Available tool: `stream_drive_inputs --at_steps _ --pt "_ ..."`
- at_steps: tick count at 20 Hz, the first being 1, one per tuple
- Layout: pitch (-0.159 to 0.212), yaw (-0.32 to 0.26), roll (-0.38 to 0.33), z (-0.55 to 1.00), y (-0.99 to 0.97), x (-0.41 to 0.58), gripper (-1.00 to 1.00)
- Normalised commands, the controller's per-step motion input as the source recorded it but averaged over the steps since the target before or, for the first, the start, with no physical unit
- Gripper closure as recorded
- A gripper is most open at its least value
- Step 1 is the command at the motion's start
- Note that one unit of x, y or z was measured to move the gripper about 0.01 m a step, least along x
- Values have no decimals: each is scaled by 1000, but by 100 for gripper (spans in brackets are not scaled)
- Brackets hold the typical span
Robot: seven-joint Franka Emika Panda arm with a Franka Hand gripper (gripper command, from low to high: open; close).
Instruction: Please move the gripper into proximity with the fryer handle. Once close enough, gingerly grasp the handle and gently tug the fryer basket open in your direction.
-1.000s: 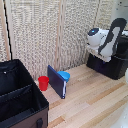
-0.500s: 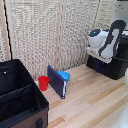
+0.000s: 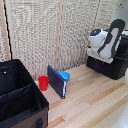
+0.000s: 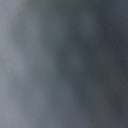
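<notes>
Little is being changed since the earlier frames: the white-and-grey arm [image 3: 111, 37] is being kept in nearly the same pose at the exterior view's right, with at most a slight shift over the black appliance. The gripper [image 3: 95, 53] is being held low against the top front of the fryer basket [image 3: 106, 67], which is being seen as a black glossy box standing on the wooden floor [image 3: 90, 102] near the woven screen wall [image 3: 50, 35]. Whether the fingers are being spread or pressed together cannot be told, since they are being hidden against the dark body. The fryer handle cannot be made out in either view. Nothing but a grey-blue blur is being shown by the wrist view.

Well apart from the fryer, toward the exterior view's left, a large black divided fabric case [image 3: 20, 97] is being shown lying open. Between case and fryer, a red cup [image 3: 43, 83] is being seen upright, just beside a dark blue flat board [image 3: 56, 81] standing on edge, with a blue bowl-like item [image 3: 64, 76] behind it.
</notes>
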Motion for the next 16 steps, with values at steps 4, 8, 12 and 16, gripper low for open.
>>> stream_drive_inputs --at_steps 4,8,12,16 --pt "153 -31 159 98 509 -90 100" --pt "58 0 20 64 919 -149 100" --pt "-39 0 0 0 1000 -109 100" --pt "-46 -13 0 0 988 -64 100"
